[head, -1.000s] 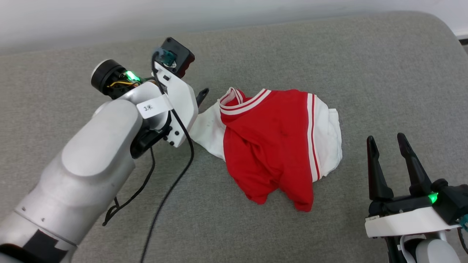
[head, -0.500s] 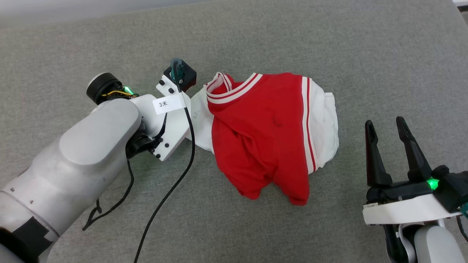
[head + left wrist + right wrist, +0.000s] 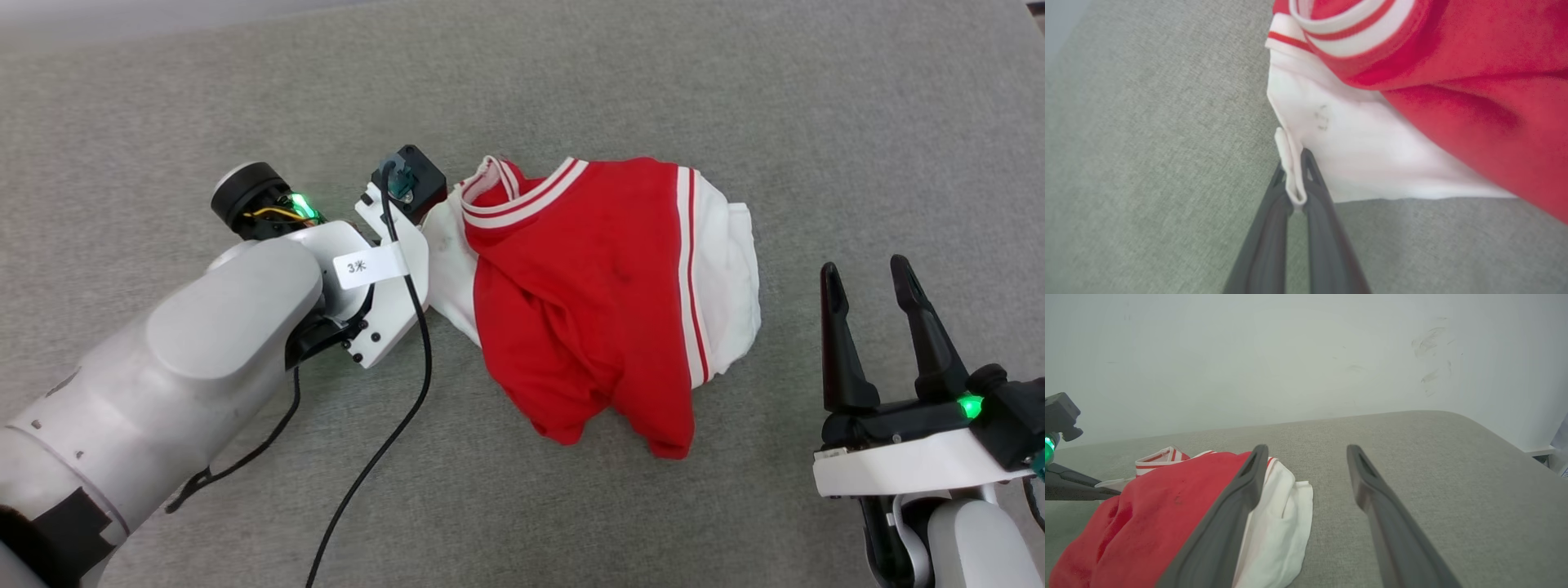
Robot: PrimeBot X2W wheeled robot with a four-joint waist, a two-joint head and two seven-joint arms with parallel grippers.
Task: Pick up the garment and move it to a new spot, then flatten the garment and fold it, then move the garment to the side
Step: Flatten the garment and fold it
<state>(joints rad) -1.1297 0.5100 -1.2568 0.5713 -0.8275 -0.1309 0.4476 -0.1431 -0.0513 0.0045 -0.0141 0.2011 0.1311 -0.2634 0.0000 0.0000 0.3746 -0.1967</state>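
Garment (image 3: 588,310) lies crumpled mid-surface (image 3: 735,98). Left tool (image 3: 1293,173) is clenched on the white sleeve (image 3: 1355,163) edge at the garment's left side. Right tool (image 3: 864,269) is released, fingers spread, near the garment's right side, not touching.

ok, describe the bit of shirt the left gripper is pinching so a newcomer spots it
On the grey cushion lies a crumpled red shirt. At its left end, beside the striped collar, a white sleeve sticks out, its edge pinched by the left gripper. The other sleeve, at the right end, lies free.
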